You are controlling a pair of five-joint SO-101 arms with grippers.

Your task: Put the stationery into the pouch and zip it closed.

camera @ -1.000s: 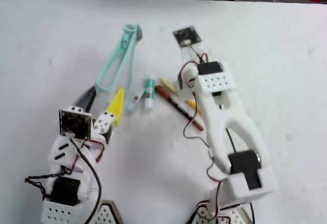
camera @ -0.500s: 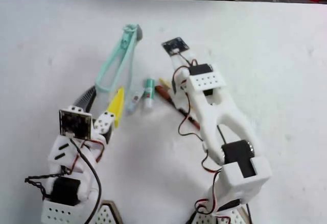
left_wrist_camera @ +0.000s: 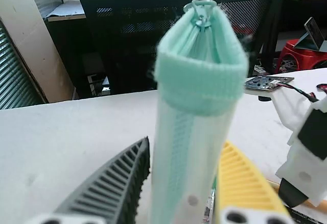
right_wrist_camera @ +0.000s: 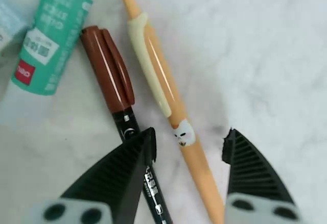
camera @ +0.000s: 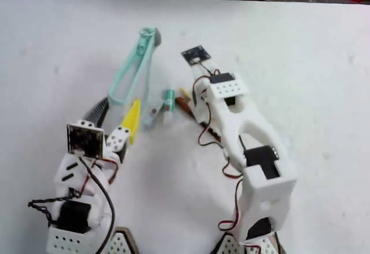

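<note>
1. White table (camera: 300, 45) runs from the arms' bases at its near edge to a dark far edge; behind it stand a black mesh chair (left_wrist_camera: 153, 30) and a red stool (left_wrist_camera: 301, 55).
2. The mint pouch (camera: 130, 72) lies left of the table's middle, pointing toward the far edge, with its zipper pull (left_wrist_camera: 202, 7) at the far end.
3. The left gripper (camera: 122, 100) pinches the pouch's near end between its black and yellow fingers.
4. The stationery lies at the table's middle, outside the pouch: a green glue stick (right_wrist_camera: 51, 45), a brown marker (right_wrist_camera: 110, 76) and an orange pen (right_wrist_camera: 163, 91), with a small pale item (camera: 151, 115) just beside them.
5. The right gripper (right_wrist_camera: 189, 134) has its fingers spread astride the orange pen; the marker runs under one finger.
6. From above, the right arm (camera: 243, 127) covers the near ends of the pen and marker.
</note>
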